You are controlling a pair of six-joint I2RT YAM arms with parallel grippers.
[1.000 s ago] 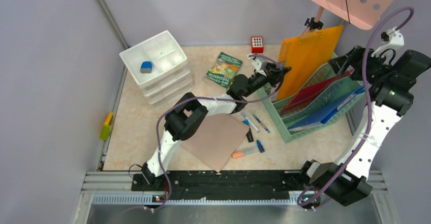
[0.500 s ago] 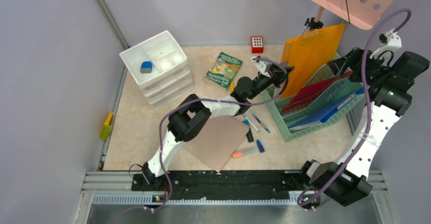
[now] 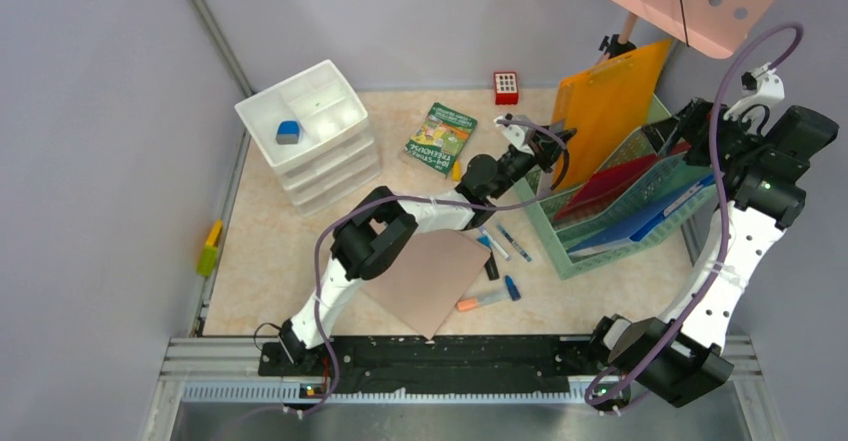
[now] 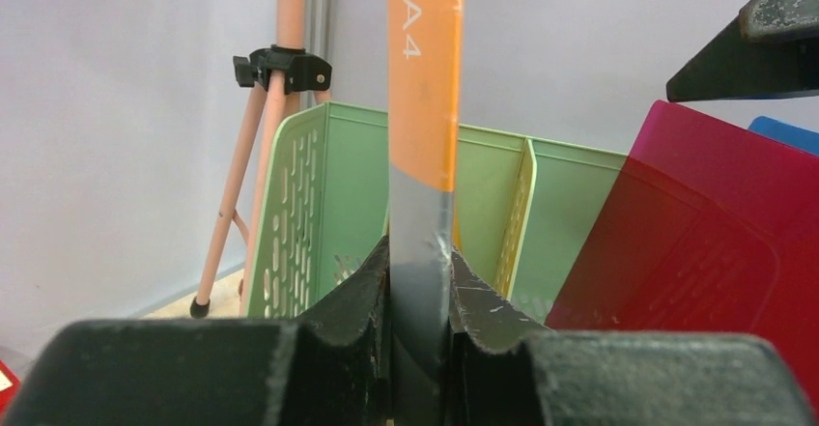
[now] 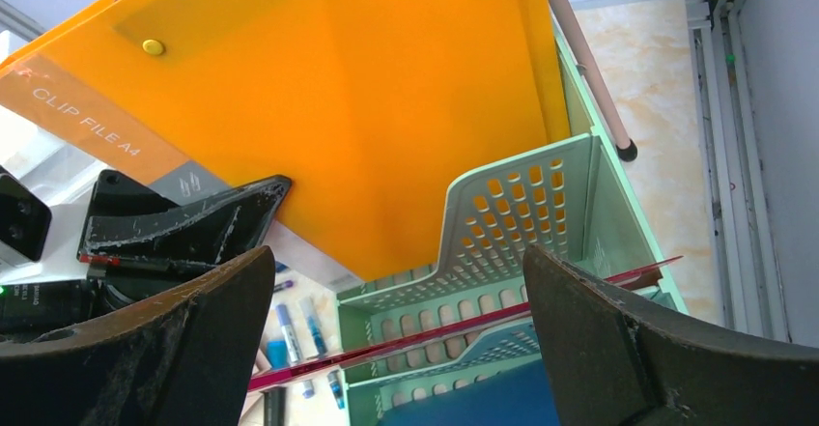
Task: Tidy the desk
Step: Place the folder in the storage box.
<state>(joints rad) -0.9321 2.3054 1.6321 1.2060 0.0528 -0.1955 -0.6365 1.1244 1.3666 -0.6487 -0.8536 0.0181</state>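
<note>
left tool: clamped on the grey lower edge of orange clip file, file on edge at far end of green mesh file rack | right tool: jaws wide apart, empty, above the rack | counter: beneath both arms, carrying rack, white drawer unit, pens

Top camera overlooks the desk from above. Wrist cameras closely share the orange folder: between left jaws, seemingly beyond right.

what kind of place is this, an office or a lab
Likely a mock office desk in a robot test cell: a green mesh file rack holding folders, a white drawer unit, marker pens on the desk, and grey panels walling it in.
</note>
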